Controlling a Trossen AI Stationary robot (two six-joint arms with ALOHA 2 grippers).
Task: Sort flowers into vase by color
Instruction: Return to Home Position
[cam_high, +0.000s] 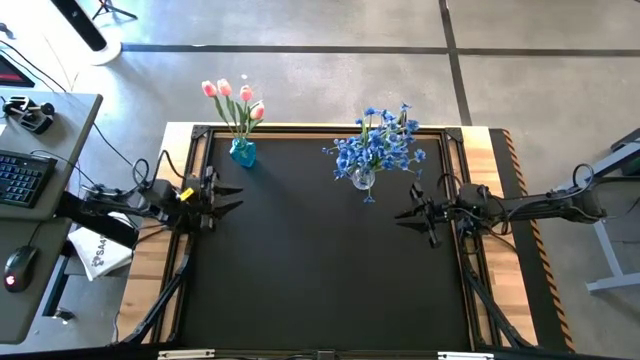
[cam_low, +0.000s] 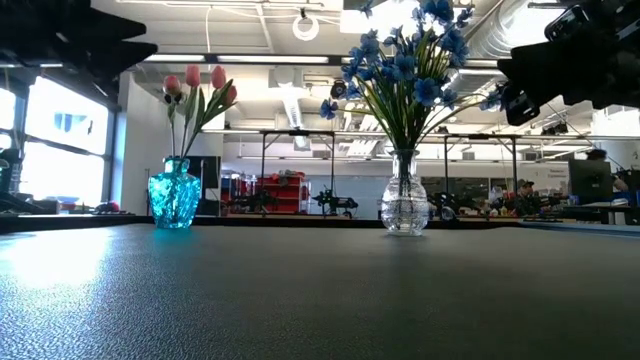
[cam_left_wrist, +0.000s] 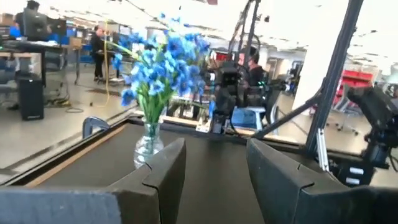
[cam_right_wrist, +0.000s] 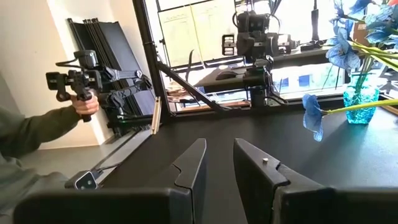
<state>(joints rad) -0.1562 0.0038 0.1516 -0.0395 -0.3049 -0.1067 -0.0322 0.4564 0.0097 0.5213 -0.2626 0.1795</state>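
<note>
Pink tulips (cam_high: 232, 97) stand with their stems in a blue glass vase (cam_high: 242, 152) near the table's far left; the low view shows the tulips (cam_low: 197, 88) and the blue vase (cam_low: 175, 195). Blue blossoms (cam_high: 378, 142) stand in a clear glass vase (cam_high: 362, 179) near the far middle, and the low view shows the blossoms (cam_low: 407, 55) and the clear vase (cam_low: 404, 207). My left gripper (cam_high: 232, 198) hangs open over the left edge, holding nothing. My right gripper (cam_high: 405, 217) is open at the right side, right of the clear vase, and empty.
The black mat (cam_high: 320, 260) covers the table inside a wooden border (cam_high: 510, 250). At the far left lie a keyboard (cam_high: 22, 178) and a mouse (cam_high: 18, 268) on a desk. A person's hand (cam_right_wrist: 84, 106) holds a device beyond the table in the right wrist view.
</note>
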